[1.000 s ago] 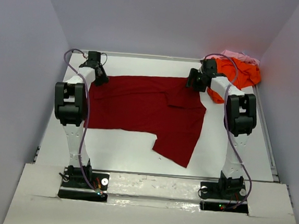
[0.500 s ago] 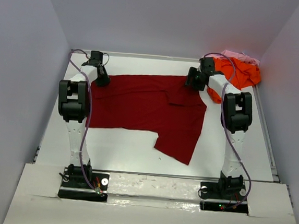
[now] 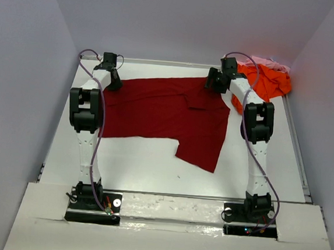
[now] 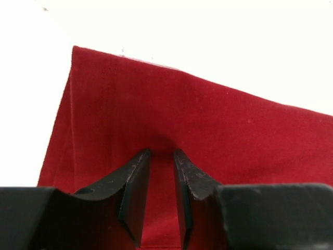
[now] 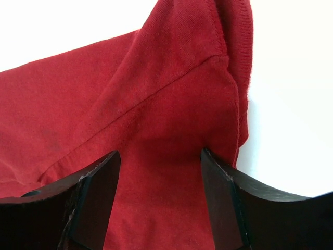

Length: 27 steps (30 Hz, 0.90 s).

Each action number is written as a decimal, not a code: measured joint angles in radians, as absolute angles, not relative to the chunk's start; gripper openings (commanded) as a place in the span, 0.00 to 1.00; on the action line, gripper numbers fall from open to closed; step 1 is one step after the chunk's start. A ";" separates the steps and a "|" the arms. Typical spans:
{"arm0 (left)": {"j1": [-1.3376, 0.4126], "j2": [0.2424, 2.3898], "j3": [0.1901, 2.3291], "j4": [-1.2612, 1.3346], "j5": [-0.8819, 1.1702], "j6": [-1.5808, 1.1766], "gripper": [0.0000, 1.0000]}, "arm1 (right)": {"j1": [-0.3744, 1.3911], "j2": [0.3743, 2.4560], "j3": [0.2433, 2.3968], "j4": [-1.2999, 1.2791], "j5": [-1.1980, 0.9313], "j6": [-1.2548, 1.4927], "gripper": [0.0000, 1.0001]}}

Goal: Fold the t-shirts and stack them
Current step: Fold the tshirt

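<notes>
The maroon t-shirt (image 3: pixel 162 113) lies spread on the white table, one sleeve hanging toward the near side. My left gripper (image 3: pixel 113 84) is low over its far left corner. In the left wrist view the shirt (image 4: pixel 208 120) lies flat under the gripper (image 4: pixel 162 152), whose jaws stand narrowly apart. My right gripper (image 3: pixel 210 85) is over the far right shoulder. In the right wrist view its jaws (image 5: pixel 160 153) are wide open over the cloth (image 5: pixel 130 104). The orange t-shirt (image 3: pixel 267 81) is bunched at the far right corner, with the pink one (image 3: pixel 266 62) behind it.
White walls close in the table (image 3: pixel 140 163) on the left, back and right. The arm bases (image 3: pixel 93 203) stand at the near edge. A raised rail (image 3: pixel 296 148) runs along the table's right side.
Both grippers moved toward the far wall, and the maroon shirt slid with them, away from the near edge. Its lower hem and hanging sleeve now lie farther back.
</notes>
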State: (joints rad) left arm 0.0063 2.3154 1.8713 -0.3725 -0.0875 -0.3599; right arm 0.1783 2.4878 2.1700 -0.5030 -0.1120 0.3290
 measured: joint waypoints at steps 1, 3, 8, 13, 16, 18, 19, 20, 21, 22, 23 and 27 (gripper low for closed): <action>0.006 2.315 1.871 -0.371 -0.093 -0.356 0.38 | 0.178 2.494 2.181 -0.507 -0.112 0.326 0.69; 0.007 2.315 1.871 -0.363 -0.101 -0.354 0.38 | 0.178 2.502 2.200 -0.516 -0.119 0.311 0.69; 0.008 2.262 1.773 -0.282 -0.112 -0.353 0.39 | 0.178 2.498 2.202 -0.521 -0.130 0.282 0.69; 0.007 2.157 1.745 -0.290 -0.117 -0.353 0.39 | 0.178 2.397 2.115 -0.518 -0.126 0.279 0.69; -0.008 2.042 1.718 -0.297 -0.133 -0.348 0.39 | 0.178 2.232 1.953 -0.495 -0.122 0.282 0.69; -0.027 1.921 1.666 -0.306 -0.134 -0.346 0.39 | 0.181 2.110 1.846 -0.481 -0.119 0.286 0.68; -0.035 1.874 1.644 -0.310 -0.135 -0.345 0.39 | 0.184 2.053 1.800 -0.467 -0.115 0.288 0.67; -0.044 1.808 1.615 -0.311 -0.134 -0.344 0.39 | 0.185 2.011 1.762 -0.448 -0.110 0.292 0.67; -0.054 1.747 1.582 -0.304 -0.132 -0.343 0.39 | 0.190 1.955 1.702 -0.416 -0.103 0.307 0.67; -0.062 1.697 1.548 -0.292 -0.131 -0.341 0.40 | 0.194 1.907 1.645 -0.398 -0.097 0.312 0.66; -0.075 1.630 1.503 -0.284 -0.126 -0.341 0.40 | 0.205 1.854 1.578 -0.370 -0.087 0.326 0.66; -0.098 1.486 1.359 -0.251 -0.102 -0.342 0.40 | 0.282 1.721 1.331 -0.317 -0.023 0.371 0.66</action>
State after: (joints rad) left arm -0.0978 1.4857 1.3590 -0.2512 -0.1020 -0.3420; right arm 0.2821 1.7206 1.3312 -0.3172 -0.0231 0.3706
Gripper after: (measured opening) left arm 0.397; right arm 0.664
